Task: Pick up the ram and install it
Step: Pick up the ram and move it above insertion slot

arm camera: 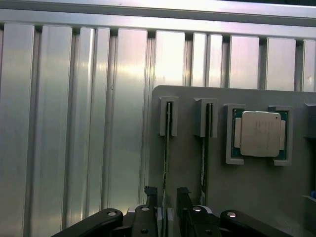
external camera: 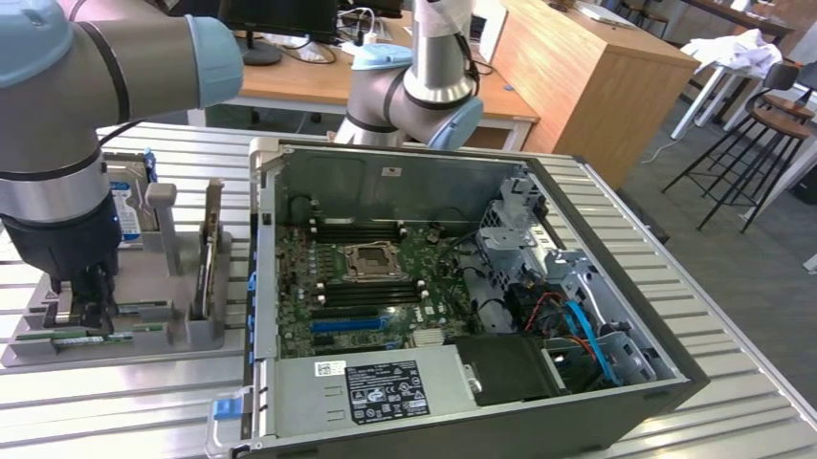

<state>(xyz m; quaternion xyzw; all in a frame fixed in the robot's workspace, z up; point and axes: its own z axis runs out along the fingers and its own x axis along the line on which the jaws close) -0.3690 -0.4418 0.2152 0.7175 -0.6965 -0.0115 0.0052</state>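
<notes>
RAM stick [arm camera: 166, 148] is sitting on its thin edge in a slot of the gray parts holder [arm camera: 187, 103], which is lying on the ribbed aluminium table [arm camera: 74, 123]. The gripper [arm camera: 167, 195] is hanging low right over it. Its two fingers [arm camera: 151, 196] are straddling the stick, one on each side, with a sliver of gap showing on both, so they're looking released rather than pinching anything. The stick isn't lifted; it's resting in its slot.

A twin green stick [arm camera: 204, 148] is sitting in the next slot over, just beside the first and running parallel to it. A CPU [arm camera: 260, 133] with its silver lid facing up is lying in a square pocket a bit further along the same holder.

From the exterior view, the arm is reaching down onto the holder at that view's left, and a brownish card [external camera: 205, 258] is standing upright in it near the gripper. The open PC case [external camera: 383, 177] is lying on its side in the middle, well apart from the stick. The motherboard [external camera: 320, 287] is facing up with its CPU socket [external camera: 379, 258] and the black memory slots [external camera: 364, 232] flanking it. The power supply [external camera: 370, 387] is sitting along the near edge.
</notes>
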